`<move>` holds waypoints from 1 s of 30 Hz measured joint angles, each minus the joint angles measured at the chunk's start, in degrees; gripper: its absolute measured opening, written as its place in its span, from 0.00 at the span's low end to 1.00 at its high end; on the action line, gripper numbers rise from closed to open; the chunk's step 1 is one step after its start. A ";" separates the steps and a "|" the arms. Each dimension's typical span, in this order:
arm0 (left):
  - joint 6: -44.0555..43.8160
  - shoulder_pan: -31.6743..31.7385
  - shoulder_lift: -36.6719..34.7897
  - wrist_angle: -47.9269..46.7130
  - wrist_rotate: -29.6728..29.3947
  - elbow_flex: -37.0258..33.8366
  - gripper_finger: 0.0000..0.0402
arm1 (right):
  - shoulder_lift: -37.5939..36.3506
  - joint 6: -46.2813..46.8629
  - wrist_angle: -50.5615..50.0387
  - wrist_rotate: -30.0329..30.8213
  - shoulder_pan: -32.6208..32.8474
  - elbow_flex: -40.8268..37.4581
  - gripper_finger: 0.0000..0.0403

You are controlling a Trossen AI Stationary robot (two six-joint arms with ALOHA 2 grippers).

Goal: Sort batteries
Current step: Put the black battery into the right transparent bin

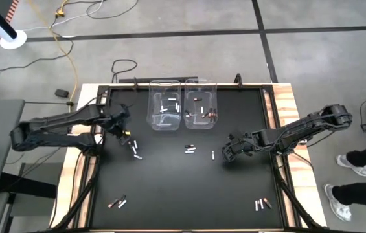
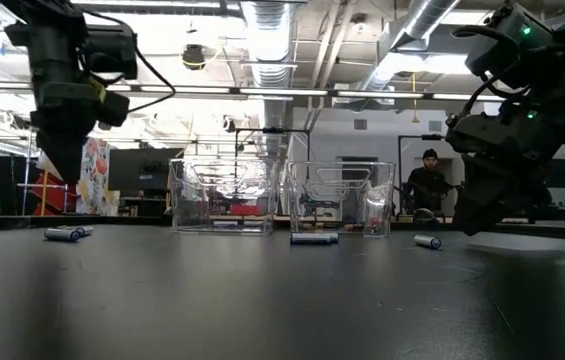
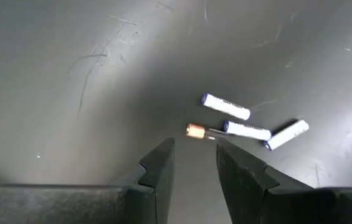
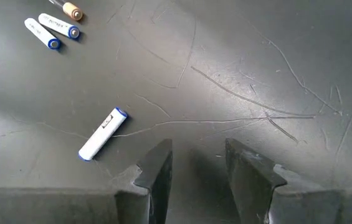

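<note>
Above the surface (image 1: 170,188), left gripper (image 3: 194,163) hangs empty, parted, lined up for the copper battery (image 3: 195,130); right gripper (image 4: 194,163) empty, parted.

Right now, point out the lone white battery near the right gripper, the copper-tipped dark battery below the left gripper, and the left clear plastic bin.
white battery (image 4: 103,134), right wrist view, mid-body.
copper-tipped battery (image 3: 195,130), left wrist view, copper end.
left clear bin (image 1: 151,107), high view, left wall.

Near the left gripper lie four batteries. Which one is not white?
The copper-tipped dark battery, lying nearest the left gripper. The three white batteries beside it have blue ends.
</note>
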 joint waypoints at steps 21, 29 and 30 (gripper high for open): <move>-47.80 -4.61 3.49 0.65 -8.45 0.02 0.28 | 0.01 -0.46 -0.07 -0.02 0.00 0.00 0.41; -64.74 -15.54 3.49 0.50 -12.99 0.02 0.28 | 0.01 2.91 -0.07 -0.37 0.02 0.00 0.41; -67.26 -16.79 3.51 0.29 -13.97 0.02 0.28 | 0.01 2.95 -0.07 -0.37 0.02 0.00 0.41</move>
